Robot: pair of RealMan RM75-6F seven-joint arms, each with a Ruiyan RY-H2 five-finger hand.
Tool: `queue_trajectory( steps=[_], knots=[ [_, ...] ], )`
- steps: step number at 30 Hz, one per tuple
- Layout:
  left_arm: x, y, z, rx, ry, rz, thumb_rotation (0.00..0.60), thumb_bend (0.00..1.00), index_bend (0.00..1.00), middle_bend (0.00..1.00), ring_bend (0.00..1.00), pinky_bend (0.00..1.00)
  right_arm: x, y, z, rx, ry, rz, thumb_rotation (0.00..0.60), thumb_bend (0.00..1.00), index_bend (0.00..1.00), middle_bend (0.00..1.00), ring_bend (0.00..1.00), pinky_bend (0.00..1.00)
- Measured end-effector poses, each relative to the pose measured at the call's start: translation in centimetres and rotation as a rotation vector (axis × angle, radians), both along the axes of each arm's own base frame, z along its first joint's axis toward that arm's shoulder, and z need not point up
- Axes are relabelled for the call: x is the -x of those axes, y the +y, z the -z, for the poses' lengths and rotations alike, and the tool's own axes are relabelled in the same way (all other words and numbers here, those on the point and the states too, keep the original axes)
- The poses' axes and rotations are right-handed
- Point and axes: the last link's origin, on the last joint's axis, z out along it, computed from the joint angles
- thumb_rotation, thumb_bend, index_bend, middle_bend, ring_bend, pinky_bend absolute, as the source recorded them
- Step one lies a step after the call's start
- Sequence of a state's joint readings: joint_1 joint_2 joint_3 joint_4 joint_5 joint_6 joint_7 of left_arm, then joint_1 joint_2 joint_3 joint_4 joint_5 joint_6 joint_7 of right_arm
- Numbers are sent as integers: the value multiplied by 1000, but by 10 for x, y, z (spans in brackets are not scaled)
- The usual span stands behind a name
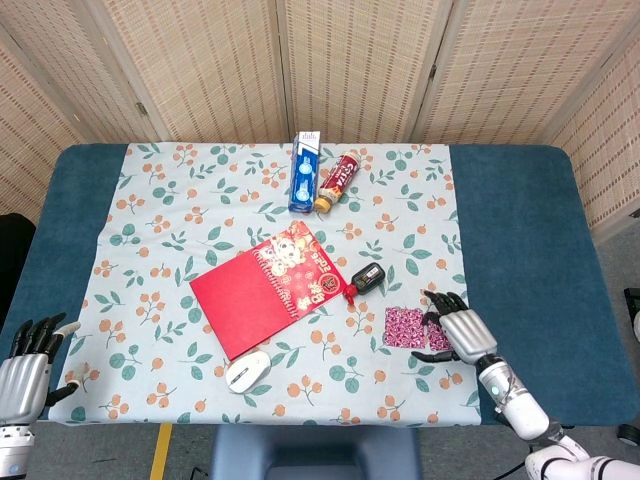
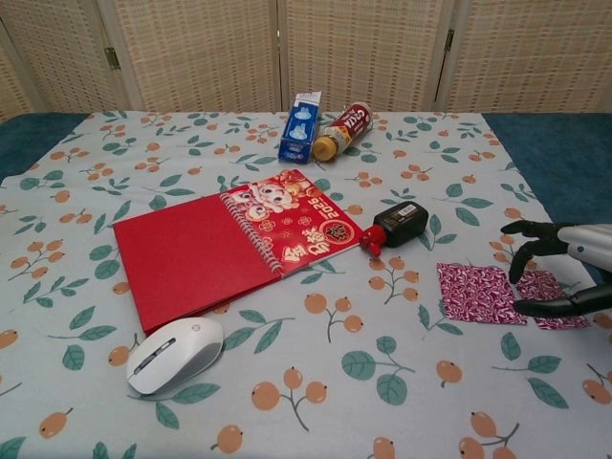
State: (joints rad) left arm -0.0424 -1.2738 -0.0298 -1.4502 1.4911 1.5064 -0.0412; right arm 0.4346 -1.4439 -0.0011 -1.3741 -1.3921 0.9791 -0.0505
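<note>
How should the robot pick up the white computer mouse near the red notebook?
Grip the white mouse across its two long sides, coming straight down from above. It lies flat on its belly with a rounded hump, and the red notebook sits close behind it, so the sides are freest.

Screened test table (image 1: 520,230), floral cloth (image 1: 200,200)

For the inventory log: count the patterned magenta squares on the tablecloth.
2. One magenta square lies flat right of the black bottle; the second magenta square sits beside it, partly under the right robot hand.
</note>
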Motion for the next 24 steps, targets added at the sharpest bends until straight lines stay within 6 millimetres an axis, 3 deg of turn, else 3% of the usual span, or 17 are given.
queue_trajectory(
  steps=[12, 24],
  knots=[
    [1, -1, -1, -3, 2, -7, 600, 434, 252, 134, 122, 0, -8, -19, 8, 0, -4, -4, 176, 206, 337, 55, 0, 0],
    [1, -2, -1, -3, 4, -10, 600, 434, 252, 134, 123, 0, -11, 16, 13, -76, -9, -66, 177, 205, 337, 58, 0, 0]
  ],
)
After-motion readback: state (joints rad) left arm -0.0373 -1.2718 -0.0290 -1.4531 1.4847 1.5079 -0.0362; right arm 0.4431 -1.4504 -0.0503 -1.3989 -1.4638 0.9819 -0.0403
